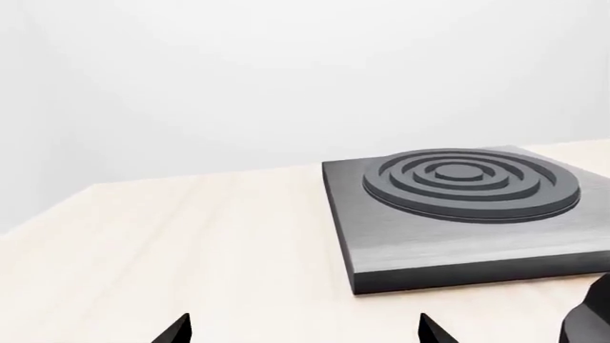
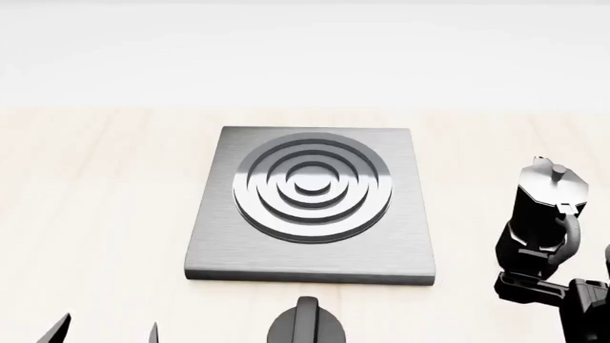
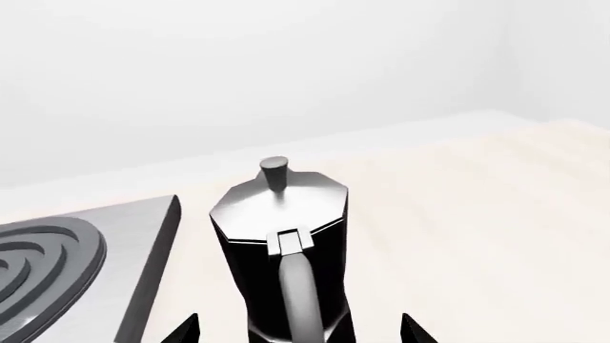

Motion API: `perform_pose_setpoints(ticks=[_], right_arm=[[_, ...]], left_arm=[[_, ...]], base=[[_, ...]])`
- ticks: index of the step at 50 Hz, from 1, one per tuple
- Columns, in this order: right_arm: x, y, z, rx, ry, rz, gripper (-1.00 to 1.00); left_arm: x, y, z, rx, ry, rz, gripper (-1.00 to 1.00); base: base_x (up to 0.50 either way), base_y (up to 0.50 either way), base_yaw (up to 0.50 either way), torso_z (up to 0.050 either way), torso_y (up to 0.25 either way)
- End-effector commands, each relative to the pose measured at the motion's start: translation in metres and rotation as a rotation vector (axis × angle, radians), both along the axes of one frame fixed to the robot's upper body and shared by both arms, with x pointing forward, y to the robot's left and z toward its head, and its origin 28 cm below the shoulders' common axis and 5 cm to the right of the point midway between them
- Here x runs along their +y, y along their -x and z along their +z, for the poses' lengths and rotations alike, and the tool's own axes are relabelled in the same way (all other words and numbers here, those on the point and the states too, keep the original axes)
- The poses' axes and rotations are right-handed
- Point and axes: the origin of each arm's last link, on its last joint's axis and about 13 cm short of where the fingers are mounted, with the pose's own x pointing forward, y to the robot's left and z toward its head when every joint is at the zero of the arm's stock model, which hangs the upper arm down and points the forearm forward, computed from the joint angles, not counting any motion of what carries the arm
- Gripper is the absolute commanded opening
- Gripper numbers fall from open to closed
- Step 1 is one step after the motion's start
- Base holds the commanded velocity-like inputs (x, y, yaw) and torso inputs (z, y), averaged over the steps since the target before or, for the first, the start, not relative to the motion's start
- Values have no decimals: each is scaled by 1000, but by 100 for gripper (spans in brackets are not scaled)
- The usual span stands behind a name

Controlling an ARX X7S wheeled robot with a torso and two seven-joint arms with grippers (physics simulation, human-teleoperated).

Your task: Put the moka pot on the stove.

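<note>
Moka pot [image 2: 543, 207] upright on bench [image 2: 96, 214], just right of stove [image 2: 310, 250], apart from it. Right gripper [image 3: 297, 330] spread, tips flanking pot base, handle facing it; right arm nearer. Left gripper [image 1: 303, 330] spread, empty, well apart from pot.

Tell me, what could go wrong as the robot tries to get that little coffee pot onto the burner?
The moka pot is tall with a narrow waist, and the right gripper sits low around its handle side, so a nudge could tip it. The stove is a raised slab; if the pot is dragged rather than lifted, its base could catch on the edge. The dial knob sits just in front of the stove, where a low arm might bump it.
</note>
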Motion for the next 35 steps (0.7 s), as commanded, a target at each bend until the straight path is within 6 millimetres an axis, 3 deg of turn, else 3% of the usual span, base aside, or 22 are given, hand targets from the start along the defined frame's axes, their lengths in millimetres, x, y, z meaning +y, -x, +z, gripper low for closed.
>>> perform_pose_setpoints(ticks=[1,35], right_arm=[[-6,-6,-5,1,-16,-11,100],[-12,-18,-12,-2,-54,-2,100]], left_arm=[[0,0,0,-24,10,-4,100],[0,0,0,-22,5,-4,100]], base=[[0,0,0,0,0],[0,0,0,0,0]])
